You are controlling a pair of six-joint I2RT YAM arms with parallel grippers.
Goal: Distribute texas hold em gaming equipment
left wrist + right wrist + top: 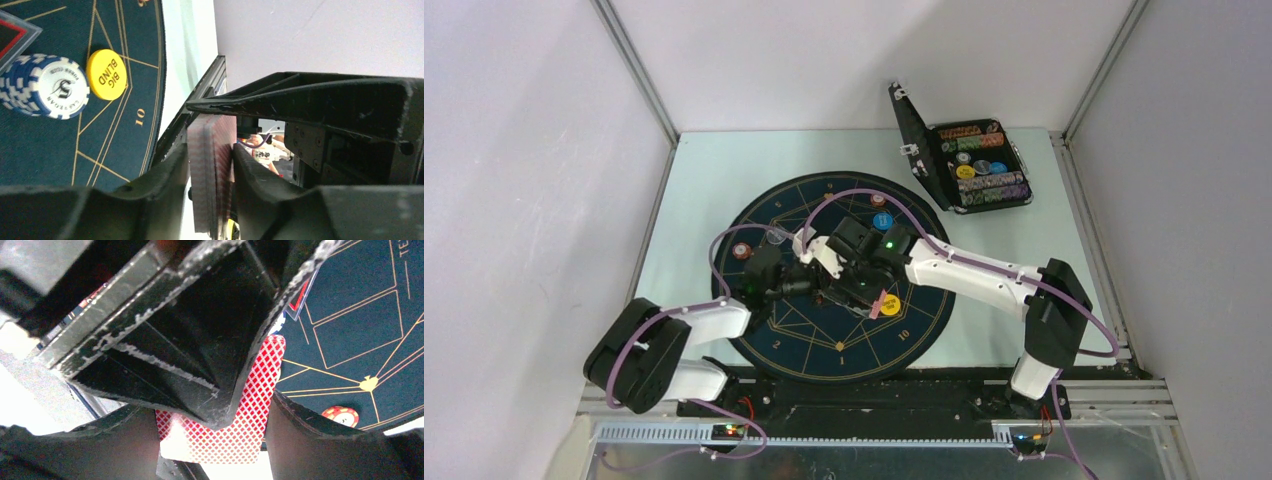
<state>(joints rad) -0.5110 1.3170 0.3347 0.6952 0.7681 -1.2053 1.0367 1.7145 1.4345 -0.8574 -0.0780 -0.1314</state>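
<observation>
Starting at the left of the overhead view, a red chip (pixel 741 251) lies on the round dark-blue mat (pixel 774 335), close beside my left arm. My left gripper (pixel 211 175) reaches toward the middle of the mat. Its jaws are narrowed onto a pack of red-backed cards (pixel 220 145), one finger (pixel 165 175) against each flat side, and my wrist camera sees the pack edge-on.

In that same view, from the left, the corner of a clear marker (pixel 12 35) with a red line shows first. Next comes a stack of blue-and-white chips (pixel 45 85), then just beside it a yellow disc (pixel 106 74) printed BIG BLIND, all on the mat.

The pack sits over the mat's middle, and I cannot tell whether it touches the cloth.

My right gripper (pixel 215 440) comes in from the right and meets the left one there. One of its black fingers lies along the pack's upper edge. Through my right wrist camera the red lattice back fills the gap between my fingers, so these jaws stand wider, gripping the same pack across its width. My left gripper's black body hides much of it.

A second red chip (pixel 879 199) rests near the mat's far edge. Farthest right, off the mat on the pale table (pixel 704 180), a black case (pixel 914 135) stands open with rows of chips (pixel 984 185) inside.
</observation>
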